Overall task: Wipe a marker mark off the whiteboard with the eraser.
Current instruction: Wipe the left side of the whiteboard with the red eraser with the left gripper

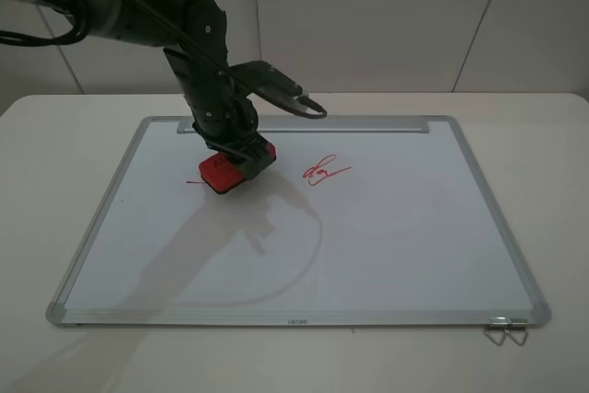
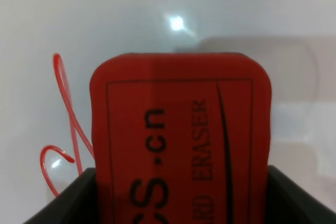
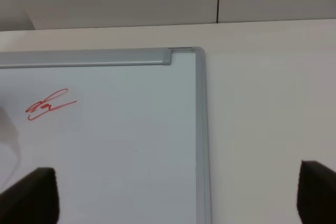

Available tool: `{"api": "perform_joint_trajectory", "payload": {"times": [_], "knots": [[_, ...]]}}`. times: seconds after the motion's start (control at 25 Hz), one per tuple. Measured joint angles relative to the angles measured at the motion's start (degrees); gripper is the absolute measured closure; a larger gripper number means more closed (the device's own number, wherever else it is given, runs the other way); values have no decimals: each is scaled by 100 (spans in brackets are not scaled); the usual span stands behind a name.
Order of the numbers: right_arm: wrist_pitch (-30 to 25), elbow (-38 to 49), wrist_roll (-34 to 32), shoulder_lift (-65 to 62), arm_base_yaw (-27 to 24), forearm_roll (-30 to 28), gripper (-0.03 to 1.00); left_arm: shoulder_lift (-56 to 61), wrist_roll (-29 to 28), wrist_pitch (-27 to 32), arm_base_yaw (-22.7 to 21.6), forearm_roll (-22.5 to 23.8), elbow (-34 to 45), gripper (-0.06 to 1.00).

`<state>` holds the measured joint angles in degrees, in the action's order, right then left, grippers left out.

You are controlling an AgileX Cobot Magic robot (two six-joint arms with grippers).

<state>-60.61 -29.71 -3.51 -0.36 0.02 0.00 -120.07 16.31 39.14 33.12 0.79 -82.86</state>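
Eraser (image 1: 235, 168): one, pinched by left fingers (image 2: 68, 203), above one whiteboard (image 1: 368, 246). Two red marks: wide mark (image 2: 71, 119) below it, small squiggle (image 1: 324, 172) nearby. Right fingers (image 3: 29, 195) spread apart.

Whiteboard (image 1: 304, 321) lies flat on the table (image 1: 55, 135), metal strip (image 1: 368, 124) along its far edge. Eraser (image 1: 224, 172) is held above the board's far-left part, under my left gripper (image 1: 241, 156). Marker mark (image 1: 195, 181) lies partly beneath the eraser, one stroke poking out left. Smaller squiggle (image 1: 324, 172) is right of the eraser, apart from it. I see clips (image 1: 506, 330) at the near right corner.
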Motion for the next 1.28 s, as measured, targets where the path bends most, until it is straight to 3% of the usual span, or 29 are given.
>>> {"api": "perform_joint_trajectory", "payload": {"times": [0.76,0.92,1.28], "knots": [[0,0,3,0,0,-33,14,-579,-78,-89,-124,-23,-29,37],[0,0,3,0,0,-33,14,-579,-139,-89,-479,-23,-37,37],[0,0,3,0,0,0,14,-584,-272,91,-1919,75,-48,37]]}}
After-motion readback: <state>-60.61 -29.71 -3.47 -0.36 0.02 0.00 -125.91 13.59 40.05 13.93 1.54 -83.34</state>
